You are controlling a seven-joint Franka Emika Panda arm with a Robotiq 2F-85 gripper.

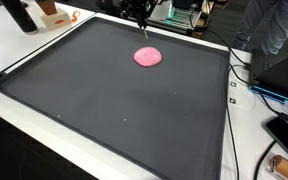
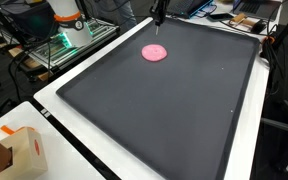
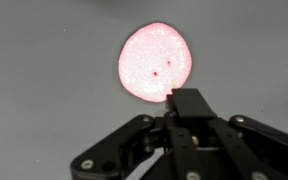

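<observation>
Gripper (image 3: 189, 98), fingers closed on a thin pale stick, enters from the lower edge of the wrist view. Pink disc (image 3: 156, 63) lies just above its tip on the dark mat (image 3: 44, 60).

Black mat (image 1: 114, 110) lies open all round the pink disc (image 1: 147, 57); cardboard box (image 2: 19, 152) and cables (image 1: 242, 72) stand beyond its edges

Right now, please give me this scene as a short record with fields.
gripper: shut, holds a thin pale stick, hangs over the far part of the mat
nearest thing: pink round disc, lying flat, just beyond the fingertips; contact cannot be told
disc marks: two small dark dots
surface: black mat on a white table
</observation>
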